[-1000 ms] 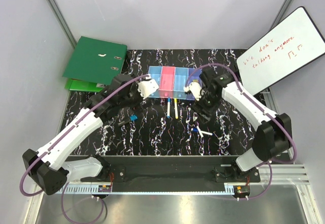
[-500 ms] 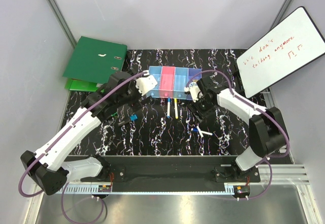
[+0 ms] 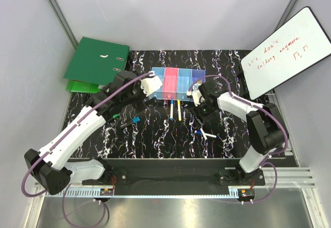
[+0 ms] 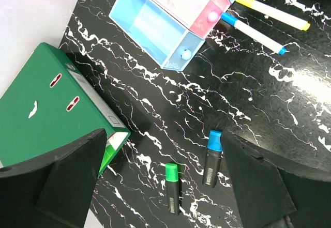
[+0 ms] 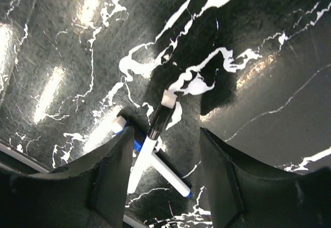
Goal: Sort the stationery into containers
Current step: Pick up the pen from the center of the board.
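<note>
Right wrist view has the right claw (image 5: 165, 135) straddling a black-and-white pen (image 5: 158, 120) that lies on the bench (image 5: 269, 83), crossed with a white stick (image 5: 173, 176). The fingers stand partly open on either side of the barrel with a gap showing, so nothing is gripped yet. The left claw (image 4: 163, 135) hangs spread wide and empty above a blue marker (image 4: 212, 158) and a green marker (image 4: 172, 187), with the green binder (image 4: 46, 114) off to one side. The containers (image 3: 178, 71) sit in a row at the far middle of the bench. A yellow pen (image 3: 179, 110) and a blue-tipped pen (image 3: 171, 109) lie loose just in front of them. The two bins that the left wrist view shows look empty, so I'd say the sorting has barely begun. This looks like the pick step for the right arm. The next move calls for settling down and closing squarely across the pen's barrel without catching the stick tangled with it. Room is tight toward the row, since the right claw is just beside its end bin and the left arm crowds the other end. The near side of the bench is open, and the whiteboard (image 3: 287, 52) stands well apart.
</note>
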Robot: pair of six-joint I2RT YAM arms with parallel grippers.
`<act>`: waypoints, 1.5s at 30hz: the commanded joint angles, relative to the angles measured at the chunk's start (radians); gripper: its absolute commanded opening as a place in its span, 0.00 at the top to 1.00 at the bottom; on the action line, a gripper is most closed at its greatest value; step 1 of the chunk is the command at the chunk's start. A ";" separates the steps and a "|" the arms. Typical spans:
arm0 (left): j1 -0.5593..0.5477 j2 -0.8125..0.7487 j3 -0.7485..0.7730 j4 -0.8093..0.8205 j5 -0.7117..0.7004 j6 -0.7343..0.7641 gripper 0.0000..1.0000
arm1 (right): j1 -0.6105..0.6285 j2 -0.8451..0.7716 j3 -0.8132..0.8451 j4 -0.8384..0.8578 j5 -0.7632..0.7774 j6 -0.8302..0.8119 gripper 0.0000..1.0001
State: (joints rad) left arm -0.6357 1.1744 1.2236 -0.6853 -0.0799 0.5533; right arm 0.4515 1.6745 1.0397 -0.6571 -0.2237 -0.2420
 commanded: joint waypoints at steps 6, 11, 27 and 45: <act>0.014 0.018 0.057 0.053 0.000 0.030 0.01 | -0.001 0.007 -0.033 0.062 -0.026 0.026 0.44; 0.024 0.013 0.057 0.056 0.005 0.036 0.01 | 0.006 0.008 -0.055 0.073 -0.016 0.013 0.49; 0.065 -0.009 0.034 0.075 0.028 0.037 0.01 | 0.056 0.024 -0.064 0.082 0.014 -0.029 1.00; 0.083 -0.096 -0.030 0.082 0.019 0.014 0.01 | 0.056 0.135 0.584 -0.076 0.102 0.177 1.00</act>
State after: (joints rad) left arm -0.5606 1.1076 1.2076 -0.6476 -0.0666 0.5785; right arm 0.4988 1.7332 1.4540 -0.7334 -0.1585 -0.1684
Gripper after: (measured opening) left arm 0.987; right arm 0.041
